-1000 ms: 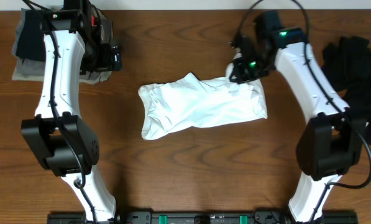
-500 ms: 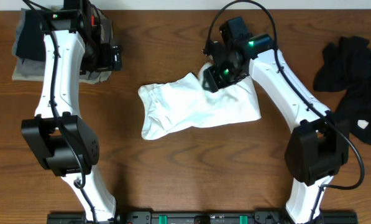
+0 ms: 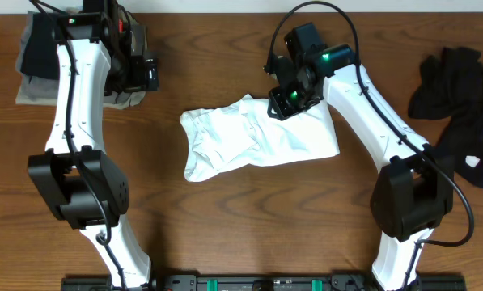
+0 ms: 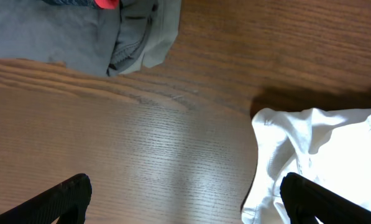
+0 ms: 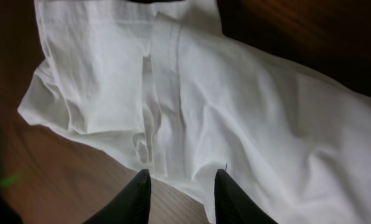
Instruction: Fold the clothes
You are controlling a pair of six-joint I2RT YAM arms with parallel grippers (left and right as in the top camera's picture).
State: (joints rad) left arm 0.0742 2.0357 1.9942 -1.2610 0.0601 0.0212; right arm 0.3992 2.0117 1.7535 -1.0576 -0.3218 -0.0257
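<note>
Wooden counter (image 3: 225, 234): bunched white T-shirt (image 3: 257, 144); right pincer (image 5: 181, 182), narrowly apart, has moved left over it; left pincer (image 4: 185, 186) spread wide.

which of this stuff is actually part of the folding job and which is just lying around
For the job:
- white T-shirt, middle of the table
- black garments, heaped at the right edge

Also for the job, already folded:
- grey pile with a bit of red, far left corner
</note>
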